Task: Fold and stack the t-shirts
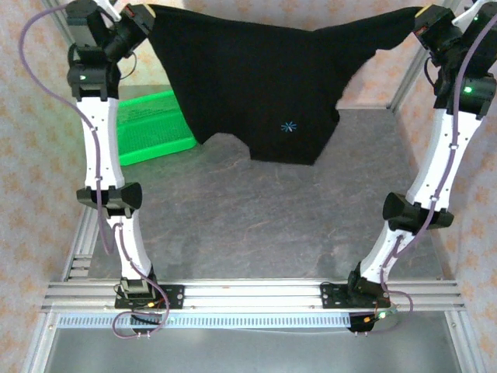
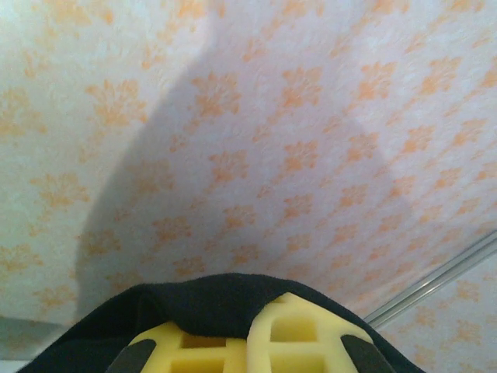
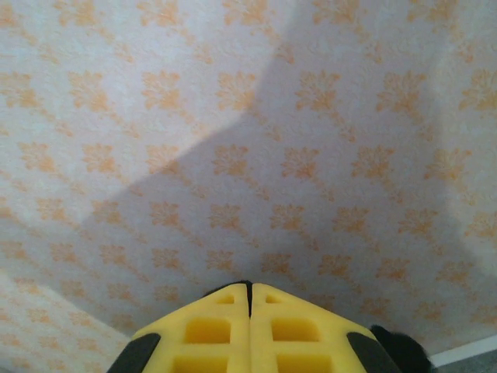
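Note:
A black t-shirt [image 1: 256, 85] hangs spread in the air above the far part of the table, stretched between both raised arms. My left gripper [image 1: 144, 17] is shut on its upper left corner; in the left wrist view black cloth [image 2: 194, 307] bulges over the closed yellow fingers [image 2: 295, 326]. My right gripper [image 1: 423, 22] is shut on the upper right end of the shirt; in the right wrist view the yellow fingers [image 3: 210, 330] are pressed together with a thin line of black cloth [image 3: 248, 289] between them. The shirt's lower edge hangs free above the table.
A bright green mesh basket [image 1: 147, 124] sits at the far left of the dark table [image 1: 256, 225], partly behind the hanging shirt. Patterned walls [image 2: 256, 116] close in at the left, right and back. A metal rail [image 1: 248, 295] runs along the near edge.

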Available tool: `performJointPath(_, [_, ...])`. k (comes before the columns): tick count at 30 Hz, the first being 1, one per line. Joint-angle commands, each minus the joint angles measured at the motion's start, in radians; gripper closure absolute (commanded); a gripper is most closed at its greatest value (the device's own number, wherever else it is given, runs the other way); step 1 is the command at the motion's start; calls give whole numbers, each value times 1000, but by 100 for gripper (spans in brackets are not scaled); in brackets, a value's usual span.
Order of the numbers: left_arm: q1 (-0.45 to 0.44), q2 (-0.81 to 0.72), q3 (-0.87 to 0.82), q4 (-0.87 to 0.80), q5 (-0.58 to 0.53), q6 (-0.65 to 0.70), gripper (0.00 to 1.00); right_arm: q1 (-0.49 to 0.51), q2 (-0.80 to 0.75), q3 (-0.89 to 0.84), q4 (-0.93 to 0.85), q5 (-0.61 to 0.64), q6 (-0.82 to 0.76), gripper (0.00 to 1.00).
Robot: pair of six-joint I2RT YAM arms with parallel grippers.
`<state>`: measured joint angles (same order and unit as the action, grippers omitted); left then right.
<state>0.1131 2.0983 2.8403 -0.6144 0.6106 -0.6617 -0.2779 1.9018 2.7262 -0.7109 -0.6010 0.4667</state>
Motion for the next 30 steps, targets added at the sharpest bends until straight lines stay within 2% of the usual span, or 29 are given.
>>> performJointPath(1, [2,-86,33,-18,80,48,100,-7,-111,-16,-2,8,-59,100])
performJointPath(4, [3,-157,-57,-134,66,145,100,-7,-201,-156,-42,-8,-80,100])
performJointPath(9, [0,-322,-340,-222,40,235,100,-6,-410,-476,-112,62,-151,100])
performJointPath(15, [-16,-643,-947,-153,-40,273,100,-3,-726,-989,-168,129,-147,100])
performJointPath(20, [-23,-890,-1385,-187,-72,297,100,3,-1001,-1393,-274,265,-171,100])
performJointPath(24, [-24,-1063,-1653,-235,-122,296,100,3,-1104,-1523,-397,338,-206,100])
performJointPath(26, [-23,-1146,-1766,-276,-184,281,100,3,-1136,-1564,-446,359,-212,100])
performJointPath(30, [-21,-1275,-1905,-364,-283,226,100,3,-1186,-1624,-515,401,-203,100])
